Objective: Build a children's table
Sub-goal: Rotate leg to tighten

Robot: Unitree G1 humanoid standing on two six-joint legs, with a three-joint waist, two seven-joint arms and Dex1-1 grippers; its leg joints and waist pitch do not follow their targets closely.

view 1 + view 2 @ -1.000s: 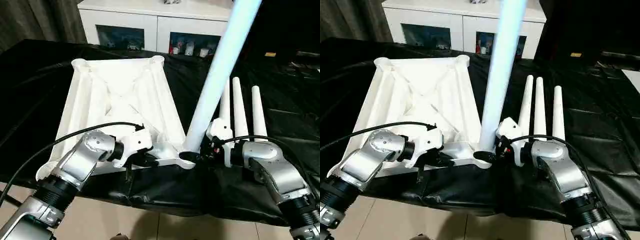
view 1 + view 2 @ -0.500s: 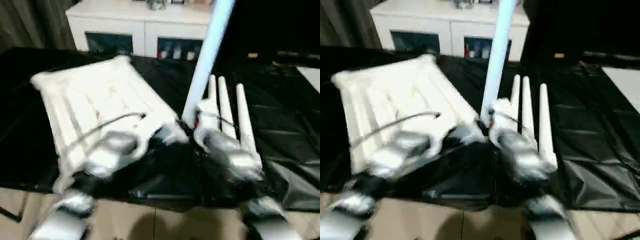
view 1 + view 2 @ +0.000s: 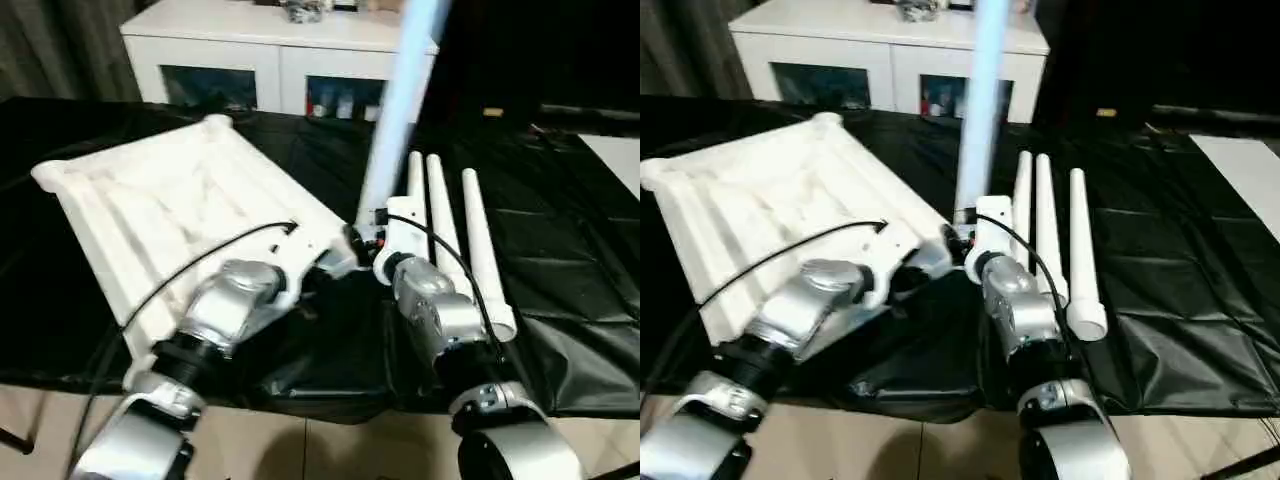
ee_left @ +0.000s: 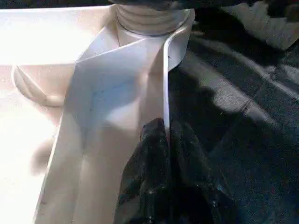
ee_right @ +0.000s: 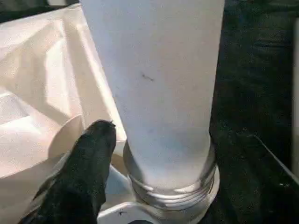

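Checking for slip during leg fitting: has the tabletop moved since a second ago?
Yes. The tabletop has swung, its far end going leftward, away from the loose legs.

White ribbed tabletop [image 3: 170, 215] underside-up on black sheet, one leg [image 3: 397, 110] upright in corner socket, three legs [image 3: 450, 235] alongside.

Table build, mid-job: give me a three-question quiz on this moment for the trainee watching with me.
1. True or false: the left gripper is pinched on the table top's edge rib.
2. How many loose legs lie on the black cloth? A two, B three, C four.
3. Fill in: the upright leg stands in a corner ____.

Key: 1 true. 2 B. 3 socket.
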